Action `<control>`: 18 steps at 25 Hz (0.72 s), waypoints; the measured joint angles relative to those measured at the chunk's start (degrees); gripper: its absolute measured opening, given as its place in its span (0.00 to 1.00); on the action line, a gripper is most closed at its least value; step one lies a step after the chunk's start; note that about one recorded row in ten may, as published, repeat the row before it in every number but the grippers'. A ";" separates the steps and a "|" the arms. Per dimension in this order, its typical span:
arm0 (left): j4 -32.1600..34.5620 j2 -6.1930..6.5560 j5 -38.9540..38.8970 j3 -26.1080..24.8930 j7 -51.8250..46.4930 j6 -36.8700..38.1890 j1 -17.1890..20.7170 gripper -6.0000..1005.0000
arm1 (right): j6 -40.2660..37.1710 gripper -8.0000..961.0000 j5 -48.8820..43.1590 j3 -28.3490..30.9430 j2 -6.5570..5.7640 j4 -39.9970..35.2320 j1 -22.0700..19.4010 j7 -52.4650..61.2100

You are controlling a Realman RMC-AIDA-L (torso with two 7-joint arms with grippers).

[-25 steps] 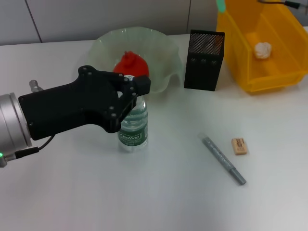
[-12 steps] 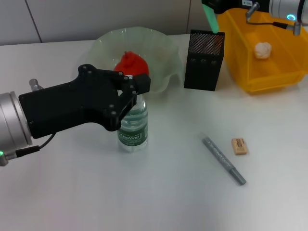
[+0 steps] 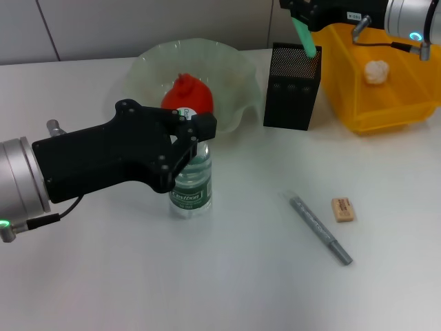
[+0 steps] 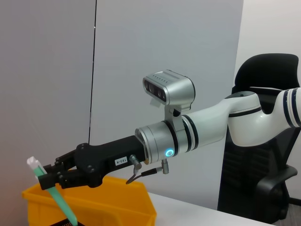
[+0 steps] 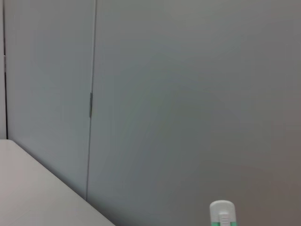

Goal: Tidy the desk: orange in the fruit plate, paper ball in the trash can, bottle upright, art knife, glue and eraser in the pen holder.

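The bottle (image 3: 191,185) stands upright on the table, and my left gripper (image 3: 187,131) is shut beside its neck just under the white cap. The orange (image 3: 186,93) lies in the fruit plate (image 3: 234,65). The paper ball (image 3: 376,71) rests inside the trash can (image 3: 386,114). Above the pen holder (image 3: 292,89), my right gripper (image 3: 300,15) (image 4: 47,179) is shut on a slim green art knife (image 3: 304,38) (image 4: 60,201) (image 5: 222,213), tilted with its lower end at the holder's opening. A grey pen-shaped glue stick (image 3: 320,229) and the eraser (image 3: 343,209) lie on the table.
The white table (image 3: 241,289) reaches to a grey wall behind. The pen holder stands between the fruit plate and the trash can. A black office chair (image 4: 268,141) shows beyond the right arm in the left wrist view.
The right arm came in from the top right with the green art knife and lowered it to the pen holder's opening. The left gripper shifted slightly at the bottle.
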 joint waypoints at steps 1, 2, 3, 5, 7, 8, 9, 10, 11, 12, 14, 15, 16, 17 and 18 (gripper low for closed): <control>-0.02 0.00 0.00 0.01 0.09 0.00 0.00 0.00 | -0.22 0.21 0.00 0.00 0.00 0.18 0.03 0.14; -0.05 -0.01 0.00 0.03 0.13 0.00 0.00 0.00 | -0.39 0.21 0.00 0.00 0.00 0.35 0.05 0.31; -0.07 -0.01 0.00 0.04 0.13 0.00 0.00 0.00 | -0.53 0.21 0.00 0.04 0.00 0.53 0.05 0.44; -0.07 -0.01 -0.01 0.02 0.14 0.00 0.00 0.00 | -0.74 0.21 0.00 0.25 0.00 0.97 0.04 0.47; -0.07 -0.01 -0.02 -0.01 0.15 0.00 0.00 0.00 | -1.15 0.21 0.00 0.41 0.00 1.34 0.00 0.49; -0.07 -0.01 -0.02 -0.02 0.15 0.00 0.01 0.00 | -1.36 0.21 0.00 0.43 0.00 1.51 -0.04 0.50; -0.07 -0.01 -0.02 -0.03 0.16 0.00 0.02 0.00 | -1.56 0.21 0.00 0.41 0.02 1.65 -0.08 0.51; -0.09 -0.01 -0.04 -0.03 0.17 0.00 0.02 0.00 | -1.68 0.21 0.00 0.33 0.03 1.77 -0.13 0.52; -0.10 -0.01 -0.04 -0.03 0.17 0.00 0.02 0.00 | -1.72 0.21 -0.01 0.22 0.06 1.91 -0.20 0.52; -0.13 -0.01 -0.05 0.00 0.17 0.00 0.03 0.00 | -1.74 0.21 -0.02 0.12 0.08 2.07 -0.22 0.53; -0.15 -0.01 -0.06 0.02 0.17 0.00 0.03 0.00 | -1.72 0.21 -0.04 0.04 0.09 2.25 -0.35 0.54; -0.16 -0.01 -0.07 0.04 0.17 0.00 0.04 0.00 | -1.70 0.21 -0.04 0.04 0.09 2.27 -0.44 0.59; -0.16 -0.01 -0.07 0.05 0.17 0.00 0.07 0.00 | -1.70 0.21 -0.04 0.04 0.09 2.27 -0.53 0.75; -0.16 -0.01 -0.07 0.06 0.17 0.00 0.10 0.00 | -1.72 0.21 -0.04 0.07 0.09 2.27 -0.58 1.01; -0.16 -0.01 -0.07 0.06 0.17 0.00 0.10 0.00 | -1.75 0.21 -0.04 0.10 0.09 2.27 -0.61 1.34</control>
